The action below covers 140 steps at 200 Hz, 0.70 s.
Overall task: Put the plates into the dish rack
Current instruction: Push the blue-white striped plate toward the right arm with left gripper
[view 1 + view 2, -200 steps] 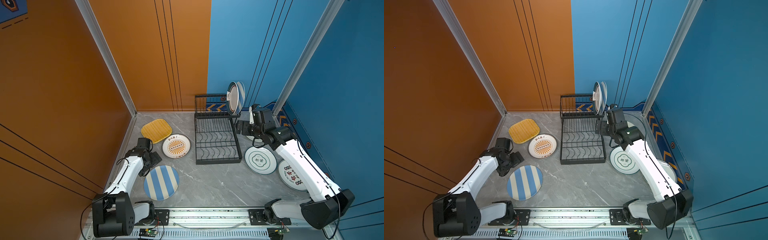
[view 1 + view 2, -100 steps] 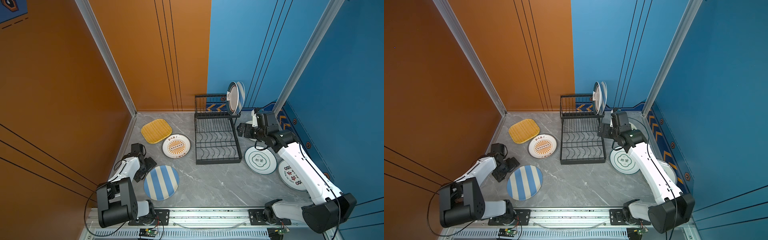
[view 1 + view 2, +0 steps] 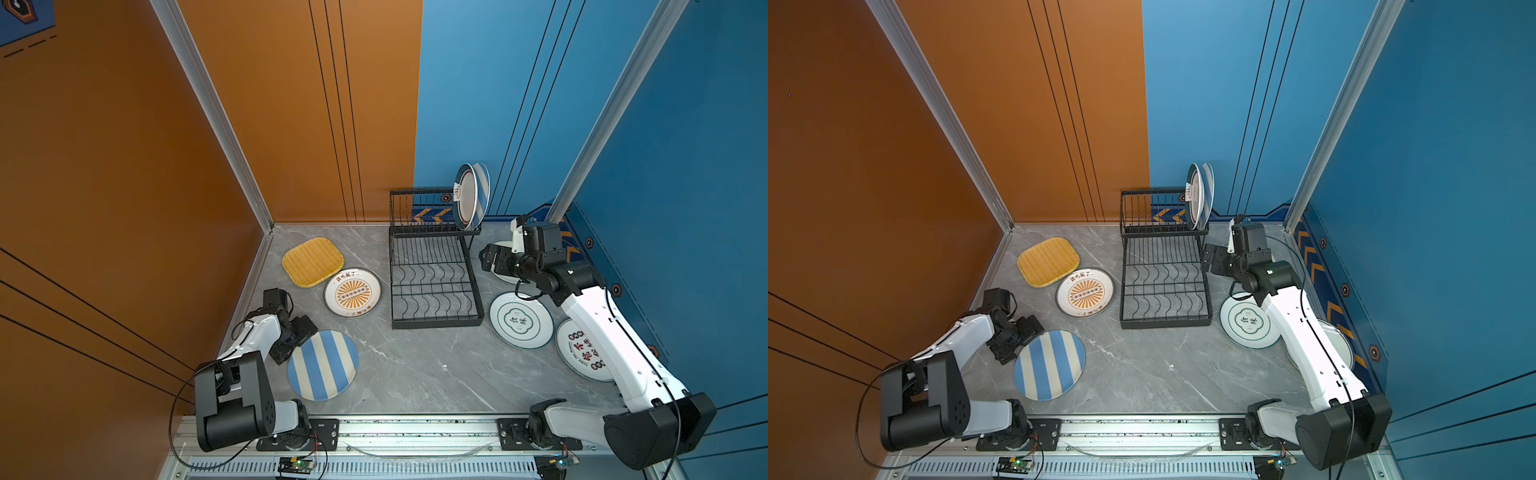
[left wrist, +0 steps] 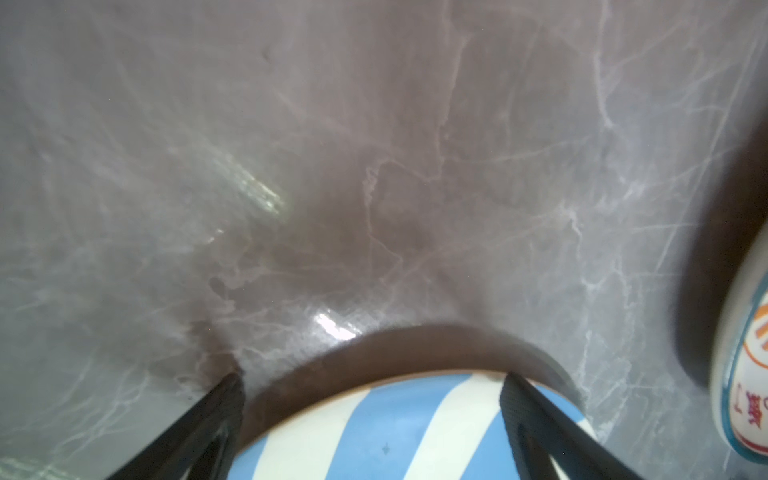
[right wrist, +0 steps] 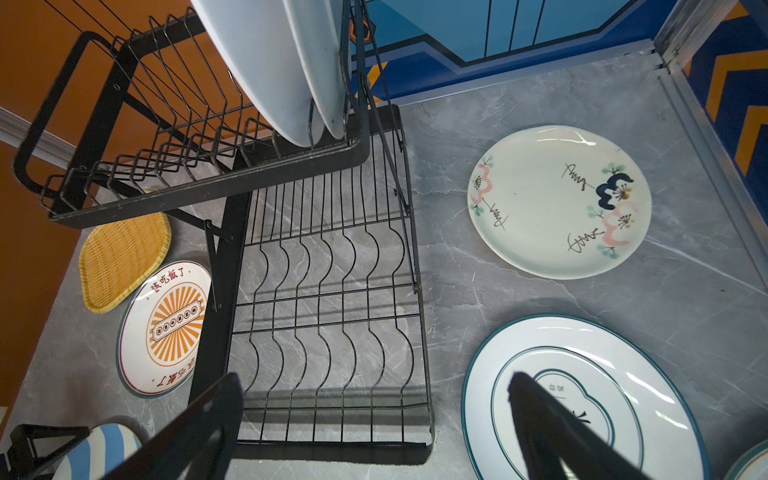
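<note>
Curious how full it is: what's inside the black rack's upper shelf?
Standing upright at one end: a dark-rimmed white plate, which hides most of the blue-striped plate behind it.

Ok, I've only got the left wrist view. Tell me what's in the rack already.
Observer: Two plates stand upright on the dish rack's upper shelf.
Operator: Report the right gripper.
Observer: The right gripper is open and empty, hanging beside the rack's right side.
Operator: Check the lower tier.
Observer: The lower slots hold no plates.
</note>
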{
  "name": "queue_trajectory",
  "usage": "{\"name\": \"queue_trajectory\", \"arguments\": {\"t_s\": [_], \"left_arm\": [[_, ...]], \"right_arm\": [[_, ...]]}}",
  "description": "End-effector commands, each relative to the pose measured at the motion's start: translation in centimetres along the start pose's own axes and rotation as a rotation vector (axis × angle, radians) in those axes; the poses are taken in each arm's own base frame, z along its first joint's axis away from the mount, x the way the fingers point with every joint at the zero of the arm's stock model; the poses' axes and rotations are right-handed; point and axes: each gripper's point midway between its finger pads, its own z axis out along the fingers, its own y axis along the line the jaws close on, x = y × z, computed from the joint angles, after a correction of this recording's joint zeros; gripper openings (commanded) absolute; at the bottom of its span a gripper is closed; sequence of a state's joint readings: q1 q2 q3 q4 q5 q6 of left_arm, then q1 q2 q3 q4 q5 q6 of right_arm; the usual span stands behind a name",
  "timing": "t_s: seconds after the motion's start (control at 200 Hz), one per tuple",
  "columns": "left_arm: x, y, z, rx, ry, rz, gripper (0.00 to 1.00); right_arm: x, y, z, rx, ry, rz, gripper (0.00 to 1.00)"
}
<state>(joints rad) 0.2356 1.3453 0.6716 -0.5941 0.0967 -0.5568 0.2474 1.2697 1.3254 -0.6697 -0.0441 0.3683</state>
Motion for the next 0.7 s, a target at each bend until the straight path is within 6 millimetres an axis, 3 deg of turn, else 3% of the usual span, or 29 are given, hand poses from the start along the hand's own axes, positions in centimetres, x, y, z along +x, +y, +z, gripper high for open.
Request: {"name": "queue_trajectory", "arguments": {"t_s": [0.0,0.265,0.696], "left_arm": [[3.2,-0.3,0.6,0.032,0.102,-0.009,0.97],[5.8,-2.2,0.5,0.071,0.143,0.021,0.97],[11.4,-7.6,-0.1,0.11,0.209,0.149,0.97]], "right_arm": [[-0.1,0.3,0.2,-0.027,0.001,0.014,1.0],[0.0,0.7,0.9,-0.047,0.014,0.021,1.0],[0.9,0.8,1.5,-0.057,0.031,0.042,1.0]]}}
